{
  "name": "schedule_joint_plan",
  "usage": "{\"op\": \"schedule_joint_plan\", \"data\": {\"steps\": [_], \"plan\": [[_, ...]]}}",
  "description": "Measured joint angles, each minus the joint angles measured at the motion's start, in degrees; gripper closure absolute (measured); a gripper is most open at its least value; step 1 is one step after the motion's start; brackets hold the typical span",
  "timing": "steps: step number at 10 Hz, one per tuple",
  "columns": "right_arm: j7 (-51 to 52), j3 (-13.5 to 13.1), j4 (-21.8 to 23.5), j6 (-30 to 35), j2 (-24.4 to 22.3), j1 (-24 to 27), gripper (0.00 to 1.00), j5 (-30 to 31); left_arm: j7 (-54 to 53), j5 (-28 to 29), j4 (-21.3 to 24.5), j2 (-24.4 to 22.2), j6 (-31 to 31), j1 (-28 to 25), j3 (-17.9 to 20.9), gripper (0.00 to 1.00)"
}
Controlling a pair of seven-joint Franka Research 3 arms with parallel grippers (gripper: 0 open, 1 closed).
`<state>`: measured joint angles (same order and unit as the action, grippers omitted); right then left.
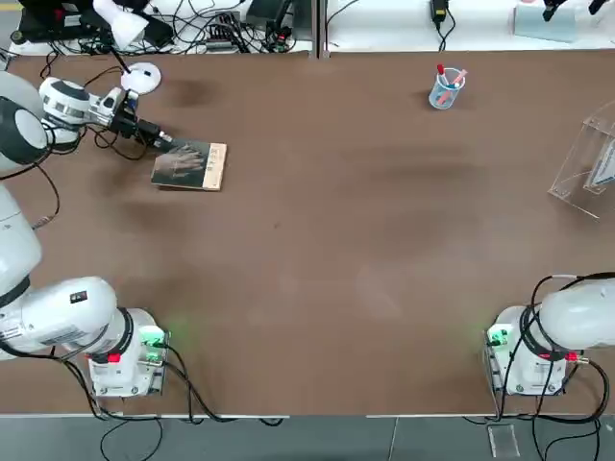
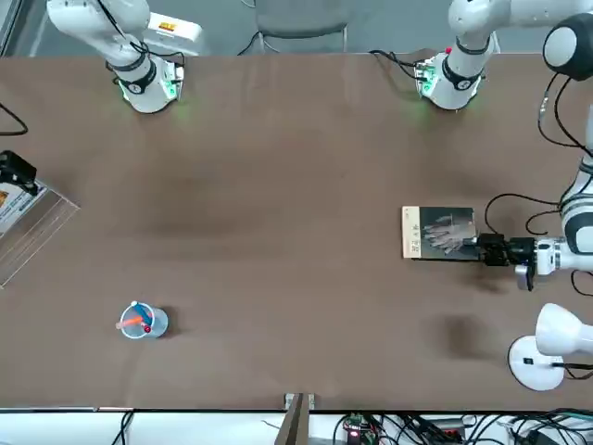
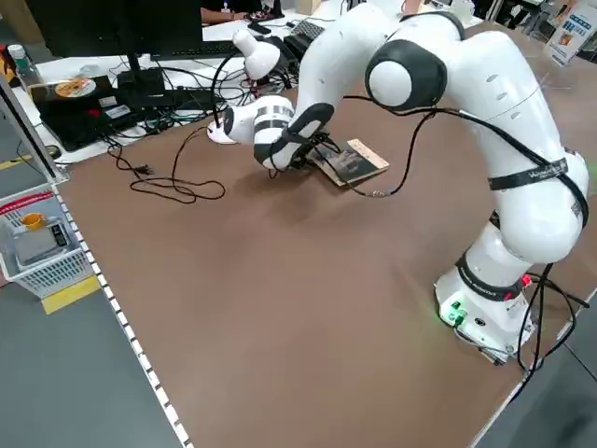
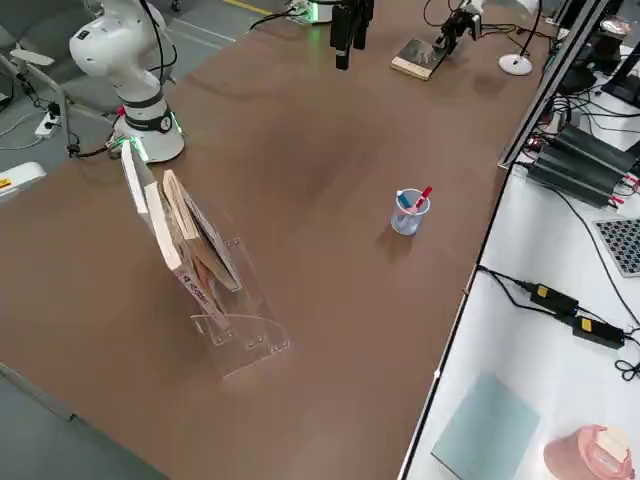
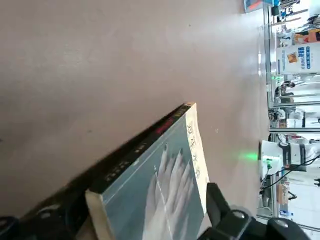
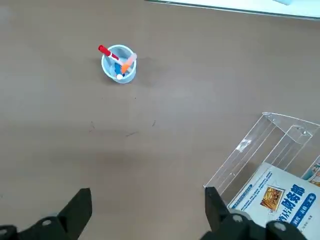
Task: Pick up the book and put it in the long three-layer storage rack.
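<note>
Straddling one book (image 5: 167,192); fingers (image 5: 220,210) open

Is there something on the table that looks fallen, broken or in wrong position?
Nothing looks spilled or broken: the pen cup stands upright, and the book appears undamaged, between the left gripper's open fingers.

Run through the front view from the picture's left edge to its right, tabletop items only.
The clear storage rack, then the pen cup, then the book, then the left end effector, then the white desk lamp.
</note>
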<state>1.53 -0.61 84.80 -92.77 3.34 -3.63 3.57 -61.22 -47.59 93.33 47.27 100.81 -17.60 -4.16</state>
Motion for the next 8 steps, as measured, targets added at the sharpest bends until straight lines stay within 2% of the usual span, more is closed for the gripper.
{"op": "schedule_joint_plan", "data": {"steps": [6, 7, 8], "plan": [[0.0, 0.0, 0.0, 0.1, 0.0, 0.0, 0.0, 0.0, 0.0, -0.1, 0.2, 0.1, -0.2, 0.0, -0.4, 0.04], [0.0, 0.0, 0.0, 0.1, 0.0, 0.0, 0.0, 0.0, 0.0, -0.1, 0.2, 0.1, -0.2, 0.0, -0.4, 0.06], [0.2, 0.0, 0.0, 0.1, 0.0, 0.0, 0.0, 0.0, 0.0, -0.1, 0.2, 0.1, -0.2, 0.0, -0.4, 0.13]]}}
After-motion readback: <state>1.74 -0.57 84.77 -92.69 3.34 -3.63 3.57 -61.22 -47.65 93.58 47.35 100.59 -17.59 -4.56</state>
